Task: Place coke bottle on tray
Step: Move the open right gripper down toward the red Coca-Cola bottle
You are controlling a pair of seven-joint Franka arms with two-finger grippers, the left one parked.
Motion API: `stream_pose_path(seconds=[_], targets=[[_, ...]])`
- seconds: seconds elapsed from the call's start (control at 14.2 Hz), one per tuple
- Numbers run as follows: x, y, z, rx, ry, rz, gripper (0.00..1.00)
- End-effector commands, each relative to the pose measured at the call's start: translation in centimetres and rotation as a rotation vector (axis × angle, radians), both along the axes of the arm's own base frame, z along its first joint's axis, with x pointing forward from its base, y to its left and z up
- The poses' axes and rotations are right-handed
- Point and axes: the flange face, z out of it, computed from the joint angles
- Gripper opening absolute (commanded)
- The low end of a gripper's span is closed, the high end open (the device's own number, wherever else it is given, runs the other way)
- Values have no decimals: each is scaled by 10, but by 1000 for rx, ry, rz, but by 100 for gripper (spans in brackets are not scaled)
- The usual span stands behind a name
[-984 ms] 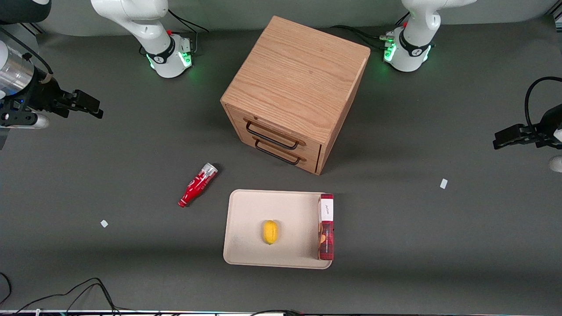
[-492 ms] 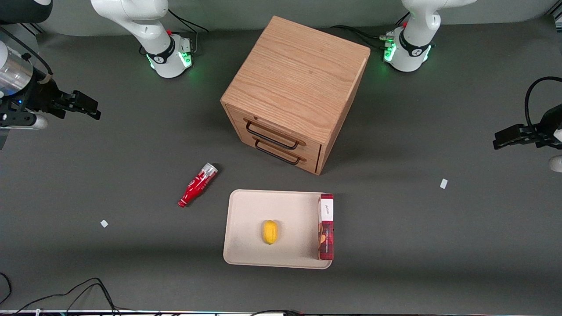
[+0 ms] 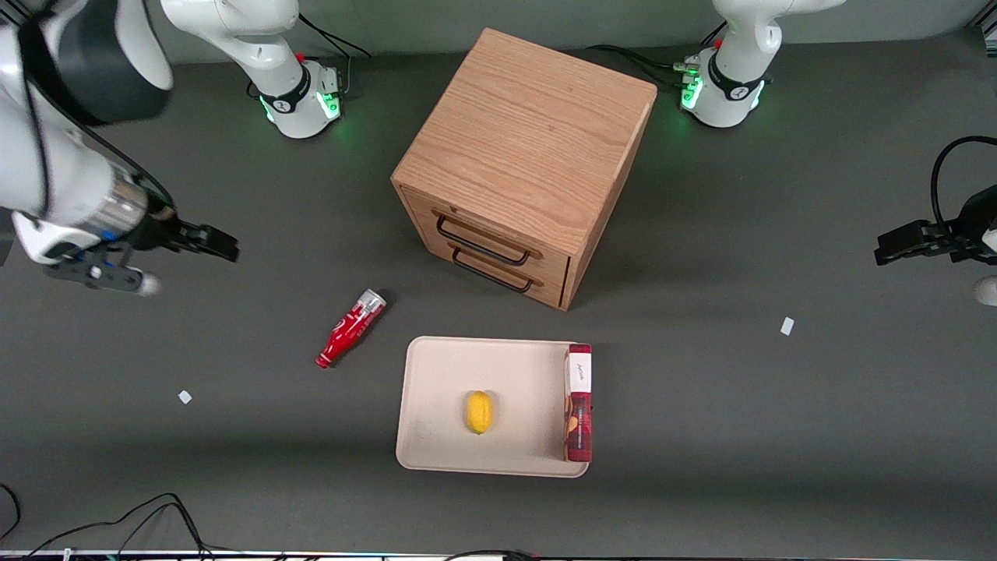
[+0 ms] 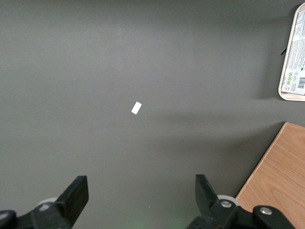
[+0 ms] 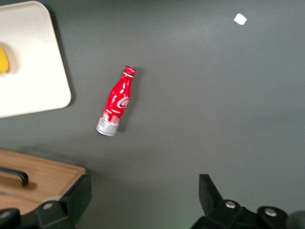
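Observation:
The coke bottle lies on its side on the dark table, red with a white logo, silver base toward the cabinet and cap toward the front camera. It also shows in the right wrist view. The cream tray lies beside it, nearer the front camera than the cabinet, and shows in the right wrist view. My right gripper hangs open and empty above the table toward the working arm's end, apart from the bottle. Its fingers stand wide apart over bare table.
A wooden drawer cabinet with two black handles stands mid-table, its front facing the tray. On the tray lie a yellow lemon and a red rectangular box. Small white scraps lie on the table.
My right gripper has moved toward the middle of the table and nearer the front camera, closer to the bottle. The bottle and tray have not moved.

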Motion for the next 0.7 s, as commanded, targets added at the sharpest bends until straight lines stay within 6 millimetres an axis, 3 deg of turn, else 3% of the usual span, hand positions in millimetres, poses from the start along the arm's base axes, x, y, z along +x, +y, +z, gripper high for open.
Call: stream_pose_path(seconds=[0.0, 0.21, 0.35, 0.63], targets=[[23, 31, -36, -9, -1, -100, 100], [28, 43, -84, -38, -1, -182, 100], [19, 66, -118, -94, -1, -237, 100], [15, 71, -175, -80, -22, -347, 100]])
